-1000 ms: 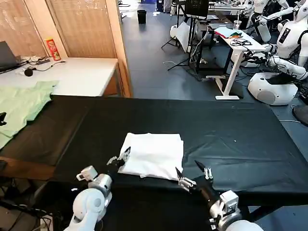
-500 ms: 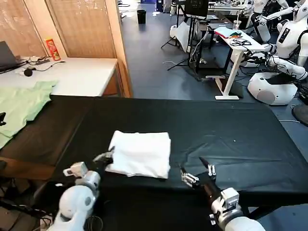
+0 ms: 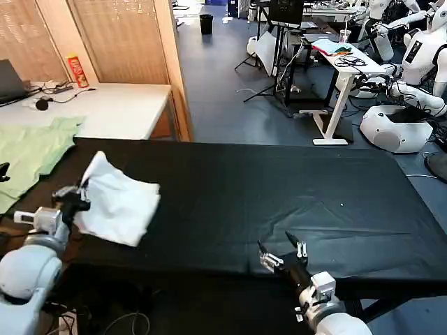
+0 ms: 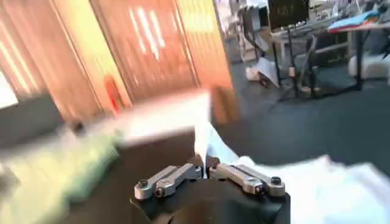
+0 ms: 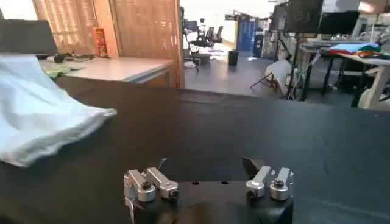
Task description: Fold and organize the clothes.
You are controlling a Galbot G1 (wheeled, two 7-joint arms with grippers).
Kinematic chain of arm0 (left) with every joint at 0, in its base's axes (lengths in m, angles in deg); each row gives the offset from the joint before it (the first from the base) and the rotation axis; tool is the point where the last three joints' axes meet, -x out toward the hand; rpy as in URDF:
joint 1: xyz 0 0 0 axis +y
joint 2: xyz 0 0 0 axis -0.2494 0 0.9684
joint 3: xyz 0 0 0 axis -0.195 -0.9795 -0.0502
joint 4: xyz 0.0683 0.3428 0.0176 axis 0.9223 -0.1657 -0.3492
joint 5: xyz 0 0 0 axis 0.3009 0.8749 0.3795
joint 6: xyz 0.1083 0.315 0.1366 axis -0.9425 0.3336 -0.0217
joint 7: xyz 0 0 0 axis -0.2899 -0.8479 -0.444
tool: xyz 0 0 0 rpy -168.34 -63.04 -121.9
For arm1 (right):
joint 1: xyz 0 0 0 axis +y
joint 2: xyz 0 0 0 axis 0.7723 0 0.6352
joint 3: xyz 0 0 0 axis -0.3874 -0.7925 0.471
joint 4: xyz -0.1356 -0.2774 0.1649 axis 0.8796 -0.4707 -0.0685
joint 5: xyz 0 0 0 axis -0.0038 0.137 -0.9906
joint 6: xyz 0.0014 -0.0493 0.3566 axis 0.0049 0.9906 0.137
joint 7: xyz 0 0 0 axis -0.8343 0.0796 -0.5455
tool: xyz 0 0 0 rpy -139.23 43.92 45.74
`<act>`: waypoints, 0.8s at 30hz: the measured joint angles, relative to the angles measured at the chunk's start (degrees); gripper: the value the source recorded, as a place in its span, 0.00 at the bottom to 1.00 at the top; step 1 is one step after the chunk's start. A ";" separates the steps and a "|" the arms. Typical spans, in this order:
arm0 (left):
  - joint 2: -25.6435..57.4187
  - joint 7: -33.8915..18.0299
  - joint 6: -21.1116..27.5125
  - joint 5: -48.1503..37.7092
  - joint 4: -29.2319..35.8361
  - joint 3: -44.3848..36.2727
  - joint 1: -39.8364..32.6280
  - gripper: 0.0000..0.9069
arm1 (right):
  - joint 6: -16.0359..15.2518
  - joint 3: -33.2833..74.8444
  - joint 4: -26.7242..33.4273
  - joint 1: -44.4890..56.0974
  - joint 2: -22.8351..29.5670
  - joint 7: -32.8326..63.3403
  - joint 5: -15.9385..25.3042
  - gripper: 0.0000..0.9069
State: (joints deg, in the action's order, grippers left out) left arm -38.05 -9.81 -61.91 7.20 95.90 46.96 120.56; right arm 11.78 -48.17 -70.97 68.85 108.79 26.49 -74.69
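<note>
white cotton, the folded t-shirt [image 3: 119,202] is held up at the left of the head view over the black table [image 3: 279,188], its edge pinched by the left gripper [image 3: 75,197]; the right gripper [image 3: 281,252] hovers at lower centre, fingers spread. in the left wrist view, closed fingers [image 4: 183,173] clamp the cloth. in the right wrist view, the open gripper [image 5: 207,173] holds nothing, with the shirt at left.

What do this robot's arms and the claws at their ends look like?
Both arms are rounded, glossy white shells with grey joint bands. The left gripper and the right gripper each have two slim, pointed black fingers on silver metal links held by dark screws, mounted on a black base.
</note>
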 joint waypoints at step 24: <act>-24.47 -0.78 -4.32 4.47 1.25 -31.11 -2.70 0.97 | -4.35 -1.61 -0.55 -0.54 -1.29 -0.02 -8.95 0.97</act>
State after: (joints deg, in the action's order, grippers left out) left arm -62.52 -10.59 -66.23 11.67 97.15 15.85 117.87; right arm 7.42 -49.77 -71.52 68.31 107.50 26.47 -83.64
